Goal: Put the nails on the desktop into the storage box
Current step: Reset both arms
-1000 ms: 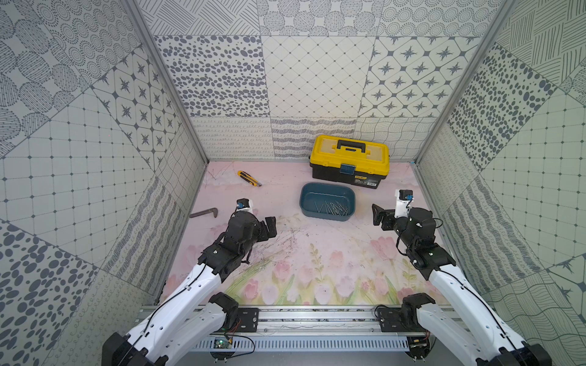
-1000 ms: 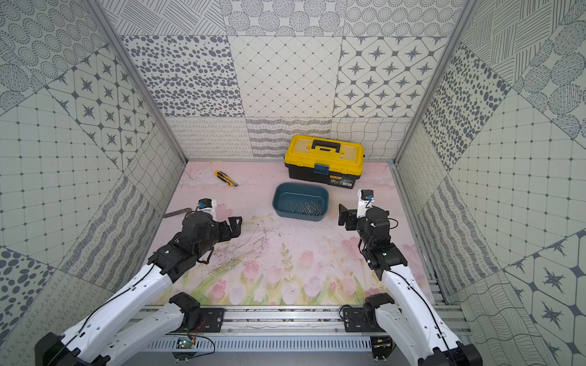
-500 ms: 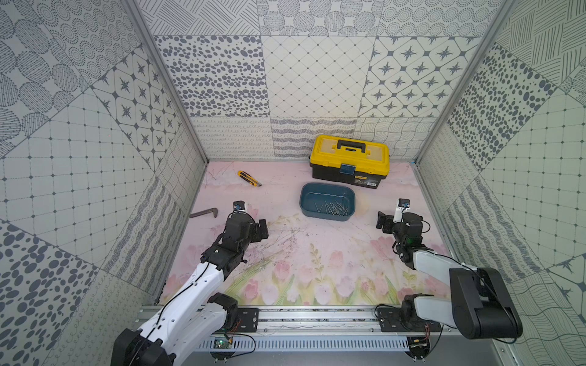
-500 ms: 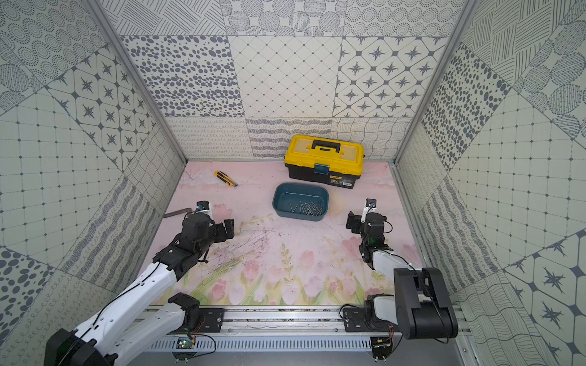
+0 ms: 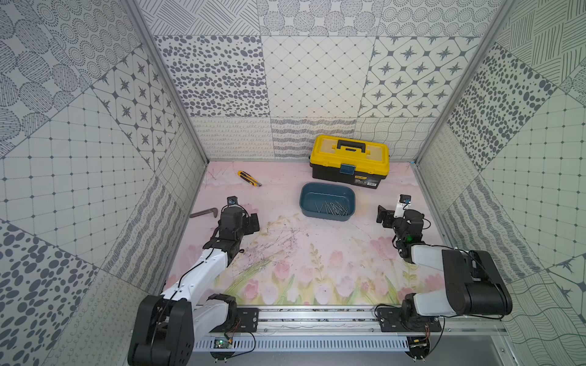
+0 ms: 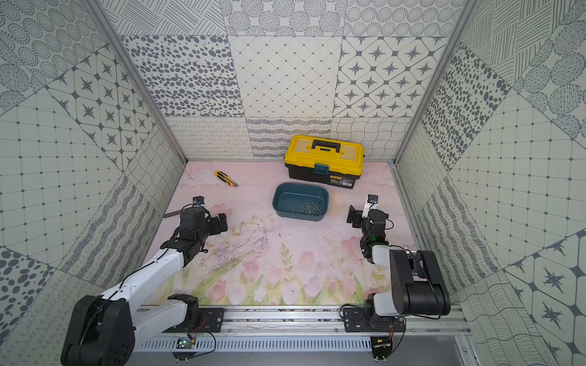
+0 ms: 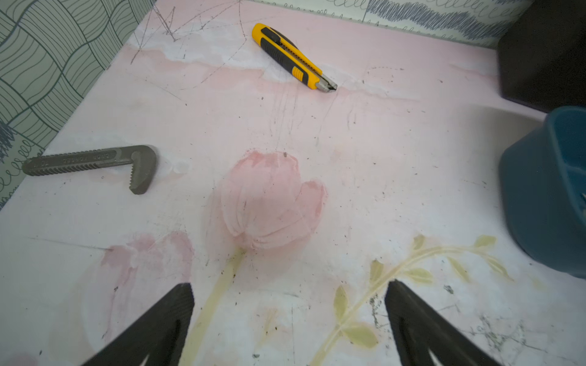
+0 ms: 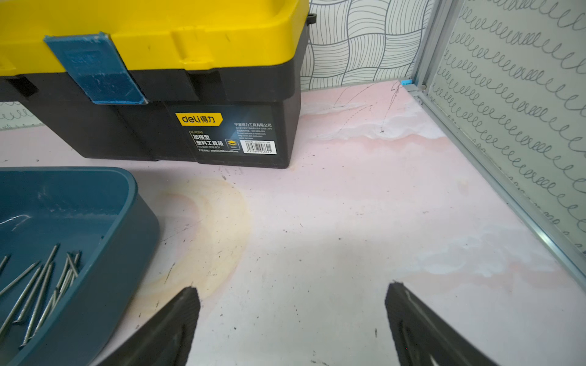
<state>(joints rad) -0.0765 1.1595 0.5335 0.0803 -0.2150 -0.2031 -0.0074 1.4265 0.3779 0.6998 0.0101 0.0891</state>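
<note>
Bright, even light; soft shadows; wrist edges blurred.

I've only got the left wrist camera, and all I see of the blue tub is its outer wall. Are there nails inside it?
Observer: Yes. The nails lie heaped on the floor of the storage box, as both top views show.
Operator: Any outside it?
Observer: None that I can make out on the desktop in a top view, though its dark scratches could mask a thin one.
Operator: And my other arm?
Observer: The right end effector is open and empty in the right wrist view, beside the box and not touching it.
</note>
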